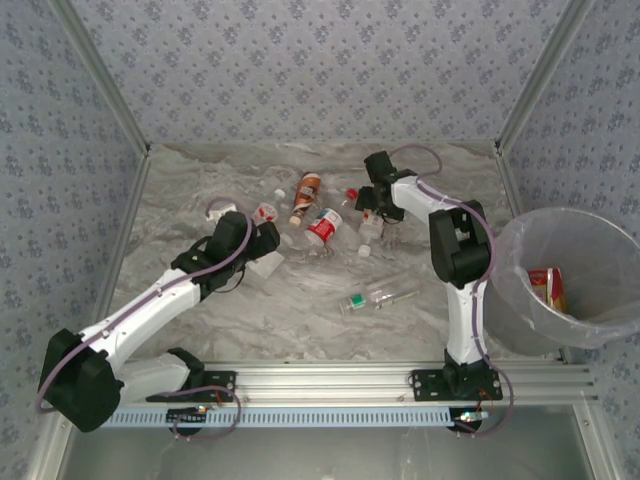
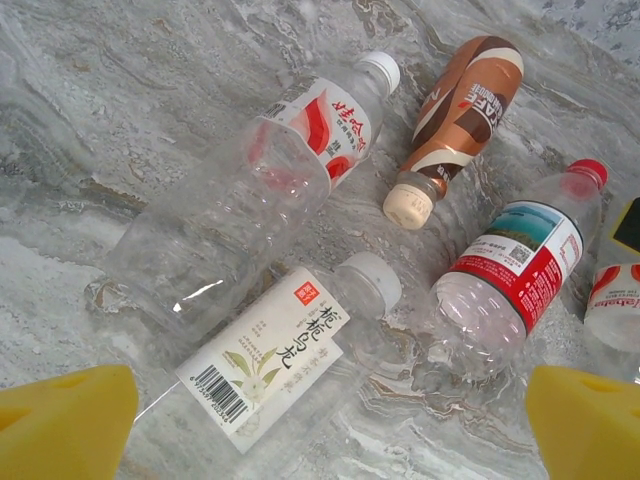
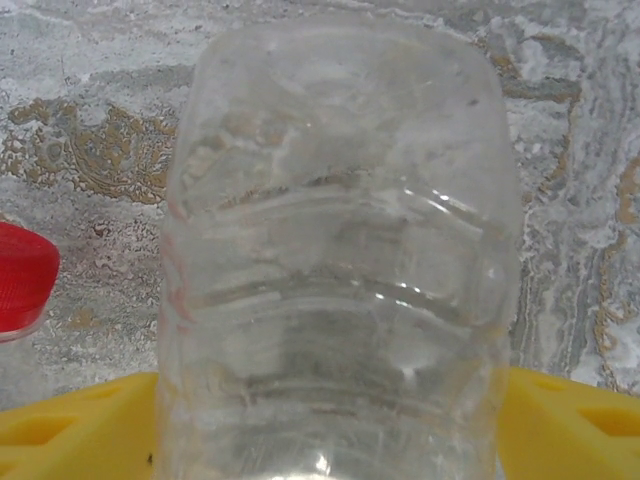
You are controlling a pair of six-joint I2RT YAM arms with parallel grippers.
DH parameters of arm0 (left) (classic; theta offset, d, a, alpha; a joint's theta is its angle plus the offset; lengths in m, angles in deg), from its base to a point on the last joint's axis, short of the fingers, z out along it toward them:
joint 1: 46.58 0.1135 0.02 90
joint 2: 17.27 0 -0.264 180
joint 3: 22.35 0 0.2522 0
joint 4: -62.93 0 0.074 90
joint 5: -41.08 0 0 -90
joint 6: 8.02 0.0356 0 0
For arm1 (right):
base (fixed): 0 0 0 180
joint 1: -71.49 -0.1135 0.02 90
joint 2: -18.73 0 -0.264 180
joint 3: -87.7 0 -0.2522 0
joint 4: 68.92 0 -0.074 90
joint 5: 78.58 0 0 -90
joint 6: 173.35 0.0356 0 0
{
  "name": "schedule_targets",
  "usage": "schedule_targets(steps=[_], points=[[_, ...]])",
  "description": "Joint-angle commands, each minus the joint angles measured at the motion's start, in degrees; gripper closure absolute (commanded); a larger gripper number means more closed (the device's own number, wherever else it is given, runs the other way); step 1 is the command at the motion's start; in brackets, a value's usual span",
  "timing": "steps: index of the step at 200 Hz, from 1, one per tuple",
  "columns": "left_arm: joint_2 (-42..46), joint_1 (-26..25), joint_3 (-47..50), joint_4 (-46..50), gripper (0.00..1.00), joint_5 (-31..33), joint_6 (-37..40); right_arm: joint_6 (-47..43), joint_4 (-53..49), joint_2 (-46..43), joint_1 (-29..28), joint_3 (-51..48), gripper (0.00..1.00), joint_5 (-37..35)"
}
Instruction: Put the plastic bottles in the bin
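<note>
Several plastic bottles lie on the marbled table. My left gripper (image 2: 330,420) hangs open above a white-labelled clear bottle (image 2: 270,360). Past it lie a clear bottle with a red-white label (image 2: 280,150), a brown bottle (image 2: 460,110) and a red-labelled bottle with a red cap (image 2: 515,270). My right gripper (image 3: 330,430) has its yellow fingers (image 3: 570,420) against both sides of a clear ribbed bottle (image 3: 340,250) lying on the table. From above, that gripper (image 1: 372,212) is at the back middle. The bin (image 1: 520,300) stands at the right edge.
A clear bottle with a green cap (image 1: 375,295) lies alone in the middle of the table. The bin holds a red and yellow item (image 1: 548,285). A red cap (image 3: 20,275) lies just left of the held bottle. Patterned walls close the back and sides.
</note>
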Motion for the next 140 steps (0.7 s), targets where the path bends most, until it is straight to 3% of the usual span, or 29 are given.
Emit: schedule_targets(steps=[1, 73, 140], points=[[-0.46, 0.44, -1.97, 0.50, 0.01, -1.09, -0.33, 0.26, -0.61, 1.47, -0.05, 1.56, 0.24, -0.95], [-0.98, 0.37, -2.15, -0.16, 0.00, -1.46, 0.07, -0.14, 1.44, 1.10, -0.58, 0.26, 0.35, -1.40], [-0.23, 0.42, -2.25, 0.19, 0.01, -2.14, 0.22, -1.50, 7.82, -9.40, -1.35, -8.84, 0.47, -5.09]])
